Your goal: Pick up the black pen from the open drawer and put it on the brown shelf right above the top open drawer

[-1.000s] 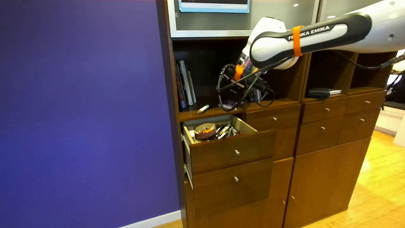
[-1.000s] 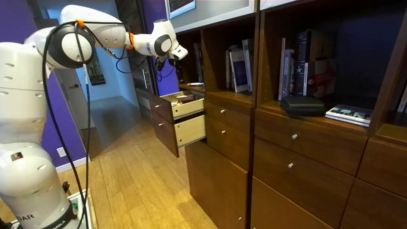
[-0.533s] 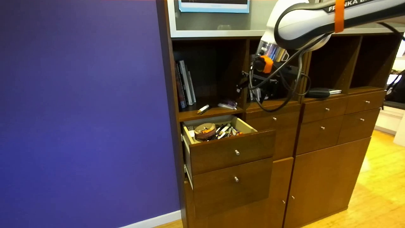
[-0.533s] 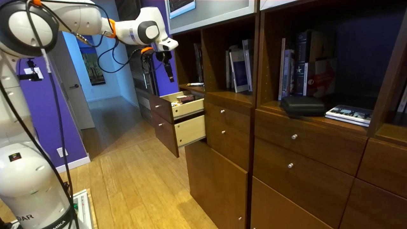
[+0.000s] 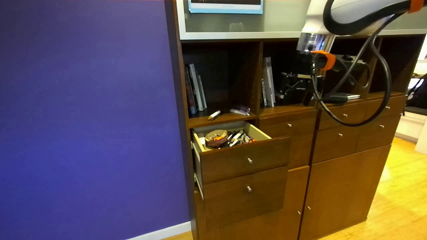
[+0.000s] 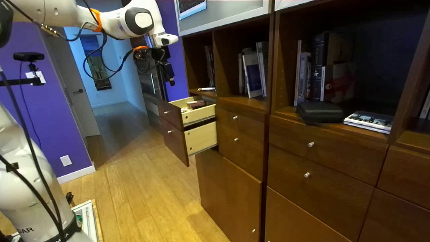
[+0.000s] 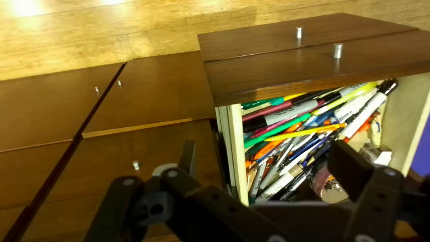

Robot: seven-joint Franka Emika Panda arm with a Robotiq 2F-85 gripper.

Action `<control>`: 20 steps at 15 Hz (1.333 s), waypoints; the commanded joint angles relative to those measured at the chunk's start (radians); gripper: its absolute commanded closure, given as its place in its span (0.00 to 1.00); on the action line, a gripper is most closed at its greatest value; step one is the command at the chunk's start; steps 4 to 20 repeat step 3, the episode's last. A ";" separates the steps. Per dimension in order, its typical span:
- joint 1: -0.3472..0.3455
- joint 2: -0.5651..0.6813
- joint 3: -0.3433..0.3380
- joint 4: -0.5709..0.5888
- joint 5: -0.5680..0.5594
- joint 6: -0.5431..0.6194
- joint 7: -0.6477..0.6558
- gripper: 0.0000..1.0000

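The open drawer [image 5: 245, 161] is pulled out and full of pens; it also shows in an exterior view [image 6: 200, 114] and in the wrist view [image 7: 240, 148]. Several dark pens, one being a black pen [image 7: 320, 152], lie among coloured markers; which one is meant I cannot tell. The brown shelf [image 5: 227, 118] is right above the drawer and holds a white marker with a dark, yellowish end [image 5: 214, 115]. My gripper [image 5: 295, 96] is open and empty, above and to one side of the drawer, pointing down; the wrist view shows its fingers [image 7: 268, 163] wide apart.
Upright books [image 5: 196, 88] stand at the shelf's side, and a purple item [image 5: 241, 110] lies near the divider. A round container [image 5: 217, 138] sits in the drawer. A lower drawer [image 6: 201, 137] is also pulled out. A black case [image 6: 319, 111] lies on another shelf.
The arm has drawn back from the shelf, moving right in an exterior view and left in another. The gripper has swung to point downward. The marker on the shelf has stayed put.
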 commanded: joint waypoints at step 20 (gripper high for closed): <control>-0.042 -0.008 0.034 -0.006 0.005 -0.003 -0.010 0.00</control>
